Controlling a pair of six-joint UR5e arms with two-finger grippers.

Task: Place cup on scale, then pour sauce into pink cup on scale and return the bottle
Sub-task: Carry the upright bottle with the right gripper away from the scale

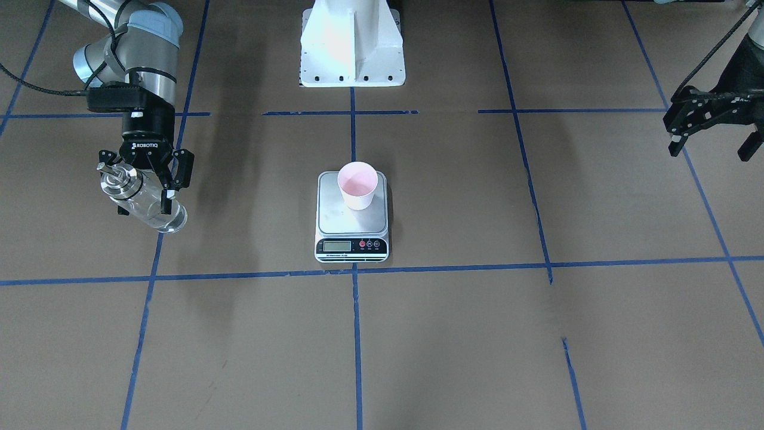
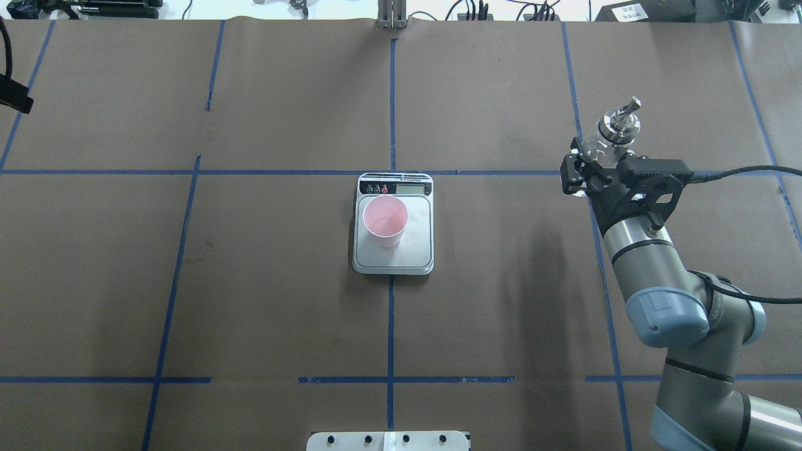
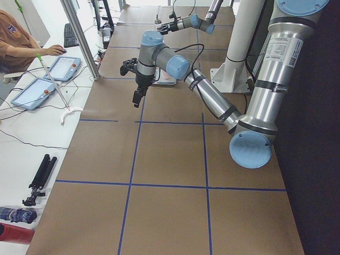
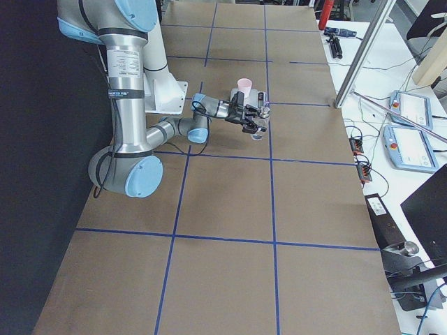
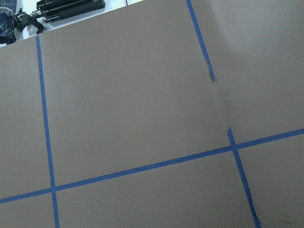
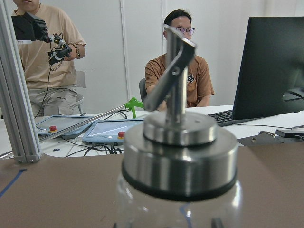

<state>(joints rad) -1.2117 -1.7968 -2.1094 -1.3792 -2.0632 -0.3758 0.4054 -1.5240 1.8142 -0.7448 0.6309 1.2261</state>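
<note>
Brown paper with blue tape lines covers the table. On it, the right gripper is clamped sideways on the glass body of the bottle. The bottle stands near upright with its metal cap above the fingers, apparently clear of the surface. The cup sits upright on the scale, well apart on the fingers' left, so the pour calls for a sideways carry and then a tilt. Farthest off, the left gripper hangs spread and empty.
</note>
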